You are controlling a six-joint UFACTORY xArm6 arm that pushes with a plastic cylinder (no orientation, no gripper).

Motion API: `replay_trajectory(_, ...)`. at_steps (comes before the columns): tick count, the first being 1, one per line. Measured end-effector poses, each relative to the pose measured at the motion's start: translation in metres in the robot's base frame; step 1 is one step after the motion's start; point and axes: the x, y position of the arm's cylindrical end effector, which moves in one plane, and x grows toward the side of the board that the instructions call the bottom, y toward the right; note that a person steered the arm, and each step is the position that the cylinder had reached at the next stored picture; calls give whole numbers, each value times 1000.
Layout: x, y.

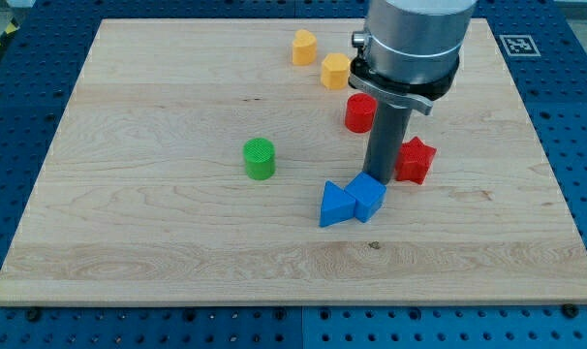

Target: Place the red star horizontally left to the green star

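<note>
red star (416, 160): sat right of board centre, touching or just beside the rod's right side.
my tip (380, 177): at the rod's lower end, just left of the red star, right behind the blue cube (369, 197). No jaws on this rig, nothing gripped; pushing only.
green star: none visible; only a green cylinder (260, 159), well left of the red star.
judgement: tip stood on the wrong side for a leftward push; it likely needed to go round to the star's right.
blue triangle (336, 206): touched the cube's left.
red cylinder (360, 113): behind the rod.
yellow blocks (335, 71), (304, 47): near the view's top, clear of the path.
board (129, 242): wooden.
</note>
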Motion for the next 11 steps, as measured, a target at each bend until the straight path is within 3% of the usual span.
replay_trajectory(1, -7, 0)
replay_trajectory(2, -48, 0)
replay_trajectory(5, -55, 73)
replay_trajectory(7, -29, 96)
replay_trajectory(9, 8, 72)
replay_trajectory(11, 4, 56)
